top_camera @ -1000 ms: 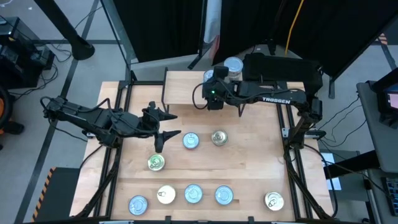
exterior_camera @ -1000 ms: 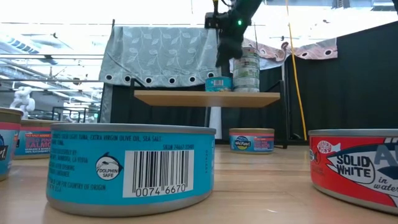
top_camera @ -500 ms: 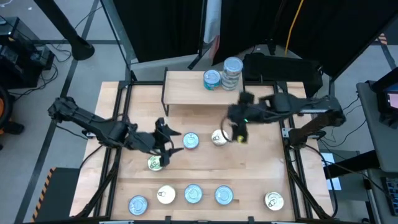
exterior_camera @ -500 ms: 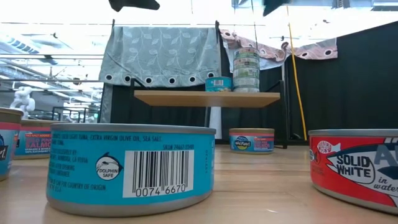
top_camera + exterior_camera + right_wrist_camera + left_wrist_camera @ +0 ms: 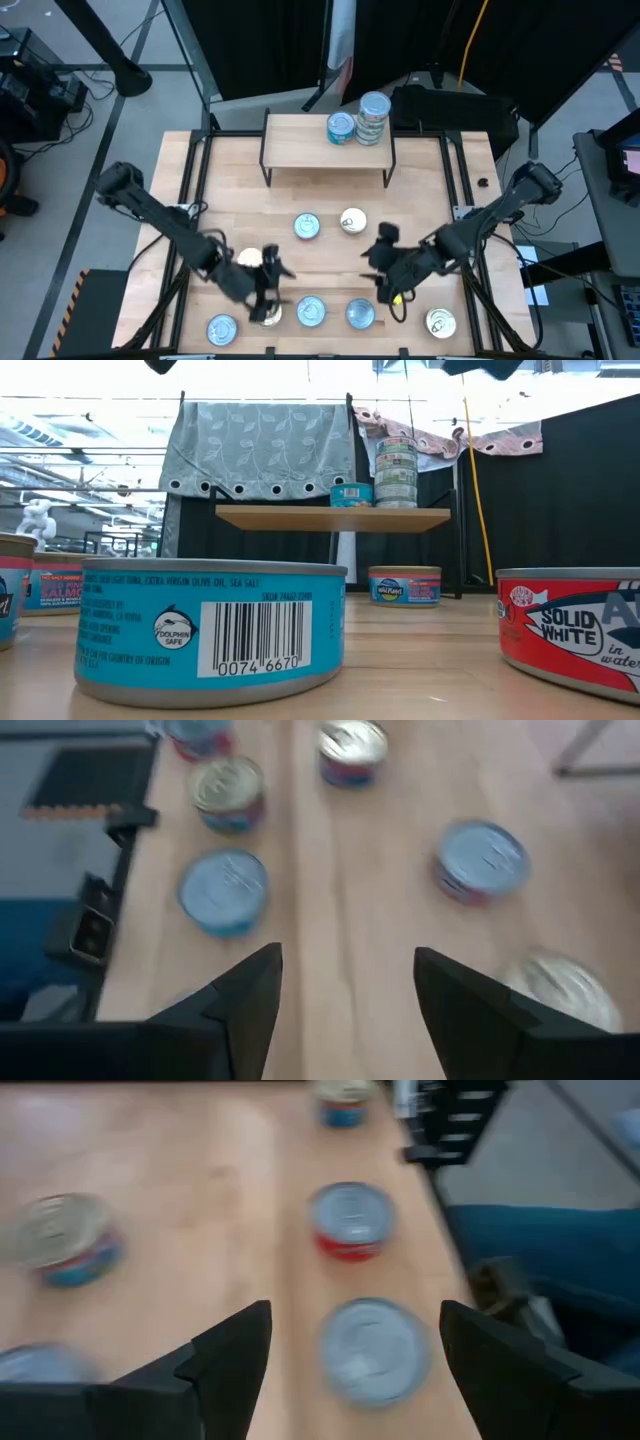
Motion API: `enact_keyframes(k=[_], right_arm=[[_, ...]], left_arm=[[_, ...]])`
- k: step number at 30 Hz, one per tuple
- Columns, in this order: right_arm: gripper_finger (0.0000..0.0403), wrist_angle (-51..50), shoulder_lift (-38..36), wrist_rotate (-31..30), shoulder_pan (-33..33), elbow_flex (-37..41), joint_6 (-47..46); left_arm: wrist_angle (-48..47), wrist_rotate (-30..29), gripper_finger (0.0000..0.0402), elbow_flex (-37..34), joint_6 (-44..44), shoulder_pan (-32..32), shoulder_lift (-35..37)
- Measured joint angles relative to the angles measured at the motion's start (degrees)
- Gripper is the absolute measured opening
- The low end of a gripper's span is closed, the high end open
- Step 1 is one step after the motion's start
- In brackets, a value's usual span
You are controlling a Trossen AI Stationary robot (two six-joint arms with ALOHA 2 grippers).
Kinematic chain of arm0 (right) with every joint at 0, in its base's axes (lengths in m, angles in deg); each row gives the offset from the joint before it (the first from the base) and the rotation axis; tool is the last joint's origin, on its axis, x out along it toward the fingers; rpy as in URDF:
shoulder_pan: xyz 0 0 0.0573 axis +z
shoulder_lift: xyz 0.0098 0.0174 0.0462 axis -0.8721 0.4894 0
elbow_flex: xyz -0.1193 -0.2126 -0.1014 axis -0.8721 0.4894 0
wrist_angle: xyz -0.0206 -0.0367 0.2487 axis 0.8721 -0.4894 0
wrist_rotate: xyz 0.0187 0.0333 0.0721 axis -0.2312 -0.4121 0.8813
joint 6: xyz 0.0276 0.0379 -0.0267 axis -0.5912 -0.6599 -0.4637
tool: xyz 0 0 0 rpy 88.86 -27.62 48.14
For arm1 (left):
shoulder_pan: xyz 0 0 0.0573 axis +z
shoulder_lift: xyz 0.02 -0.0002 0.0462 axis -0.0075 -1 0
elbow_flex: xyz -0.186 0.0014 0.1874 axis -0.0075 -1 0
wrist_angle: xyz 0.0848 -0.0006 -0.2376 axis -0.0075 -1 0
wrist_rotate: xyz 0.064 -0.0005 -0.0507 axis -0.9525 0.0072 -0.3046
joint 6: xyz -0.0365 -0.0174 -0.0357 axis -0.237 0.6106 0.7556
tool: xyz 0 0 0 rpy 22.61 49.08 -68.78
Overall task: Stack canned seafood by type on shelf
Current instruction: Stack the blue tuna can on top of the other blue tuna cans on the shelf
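I see the shelf [image 5: 327, 152] at the upper middle of the high view, carrying 1 single tin [image 5: 340, 127] and, just beside it, a stack of tins [image 5: 373, 116]. The other tins sit on the worktop [image 5: 420, 205]: 2 at center, a row along the bottom edge. My left gripper [image 5: 268, 288] hangs at lower left center above that row, fingers [image 5: 225, 1365] spread, holding nothing. My right gripper [image 5: 383, 262] is at lower right center, fingers [image 5: 245, 995] also apart and empty, near a blue-lidded tin [image 5: 359, 314].

Many tins [image 5: 307, 227], one shelf [image 5: 300, 148]
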Motion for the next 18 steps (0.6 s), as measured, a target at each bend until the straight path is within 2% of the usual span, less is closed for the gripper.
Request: enact_keyframes(k=[3,6,16,18], right_arm=[[0.0210,13.28,1.78,0.08,0.57,5.30,4.05],[0.0205,20.35,3.53,0.30,0.83,8.56,6.70],[0.0203,24.63,5.24,0.41,0.99,9.12,7.52],[0.0203,25.49,5.27,1.14,1.22,9.12,7.52]], left_arm=[[4.29,-0.02,0.0254,0.01,1.44,-2.50,-4.82],[8.18,-0.04,0.0207,0.01,3.60,-3.81,-9.01],[9.40,-0.02,0.0020,0.03,10.46,-4.14,-16.54],[9.39,0.20,0.0007,0.03,10.42,-4.16,-17.64]])
